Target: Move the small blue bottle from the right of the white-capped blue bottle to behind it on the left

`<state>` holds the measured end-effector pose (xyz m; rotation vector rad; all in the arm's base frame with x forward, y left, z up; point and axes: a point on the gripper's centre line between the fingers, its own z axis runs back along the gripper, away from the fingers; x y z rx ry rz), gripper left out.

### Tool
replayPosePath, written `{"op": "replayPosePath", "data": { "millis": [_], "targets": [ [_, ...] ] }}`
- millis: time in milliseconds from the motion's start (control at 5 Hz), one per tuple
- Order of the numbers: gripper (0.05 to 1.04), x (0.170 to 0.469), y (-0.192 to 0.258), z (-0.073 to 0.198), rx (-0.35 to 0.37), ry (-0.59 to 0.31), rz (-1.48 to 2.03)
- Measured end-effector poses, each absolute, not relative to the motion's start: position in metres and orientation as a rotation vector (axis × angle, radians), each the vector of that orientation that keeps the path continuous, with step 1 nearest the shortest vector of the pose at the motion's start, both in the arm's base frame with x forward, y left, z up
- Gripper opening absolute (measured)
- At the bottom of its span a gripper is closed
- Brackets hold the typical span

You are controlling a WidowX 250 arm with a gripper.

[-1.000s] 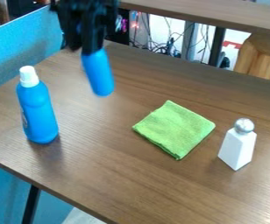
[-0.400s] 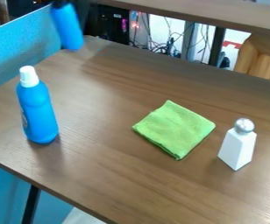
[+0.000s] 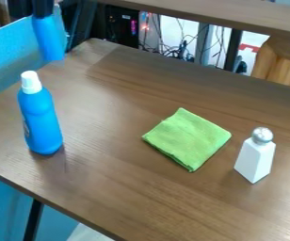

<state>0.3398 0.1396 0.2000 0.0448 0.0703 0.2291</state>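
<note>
- Brown table (image 3: 119,188): we see white-capped blue bottle (image 3: 42,120), green cloth (image 3: 187,139), white bottle (image 3: 255,161)
- Black gripper (image 3: 39,16) upper left, clamped on blue object (image 3: 49,41)

Upright obstacles: blue bottle (image 3: 42,120), set toward the left end of the desk (image 3: 122,188); white container (image 3: 255,162), toward the right. Low obstacle: green cloth (image 3: 186,139), passable overhead. Passages: broad lane left between blue bottle and cloth; narrower gap between cloth and white container. Far left corner: bordered by blue panel (image 3: 12,59).
</note>
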Motion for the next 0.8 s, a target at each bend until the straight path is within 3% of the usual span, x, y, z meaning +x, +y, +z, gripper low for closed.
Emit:
{"op": "replayPosePath", "data": {
  "millis": [800],
  "targets": [
    [0.370,0.348,0.189,0.135,0.053,0.244,0.294]
  ]
}}
